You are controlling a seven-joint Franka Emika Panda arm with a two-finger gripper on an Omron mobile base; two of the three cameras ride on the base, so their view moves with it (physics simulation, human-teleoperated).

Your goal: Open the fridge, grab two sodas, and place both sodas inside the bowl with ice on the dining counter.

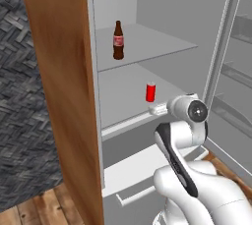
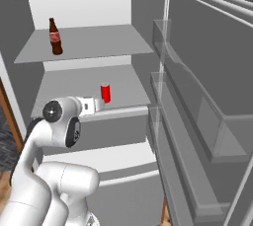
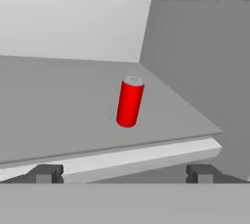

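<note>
Fridge [image 1: 147,3] stands open; door [image 2: 207,72] swung wide to the right, its shelves bare. Step 1 of the task looks done.

Both sodas are untouched inside. Can [image 1: 150,92]: short, plain red, silver top, upright on the lower shelf [image 2: 74,84], near the front edge and right of centre. Bottle [image 1: 118,41]: dark brown cola, red label and dark cap, upright on the shelf above, toward the left, well apart from the can.

Gripper [image 3: 122,173] sits at the lip of the lower shelf, pointed in at the can. Fingers [image 3: 46,173] spread fully, nothing between them. In the hand view the can sits between the 2 tips, about centred, beyond them and not touching.

Judgement: early in the job. Left to do: reach in and take the can, carry it to the bowl, return for the bottle, same again. 0 of 2 sodas moved. The can seems the first target, given how the hand is aimed.

Can should handle easily: smooth cylinder, narrow enough for the spread fingers, free space all round.
</note>
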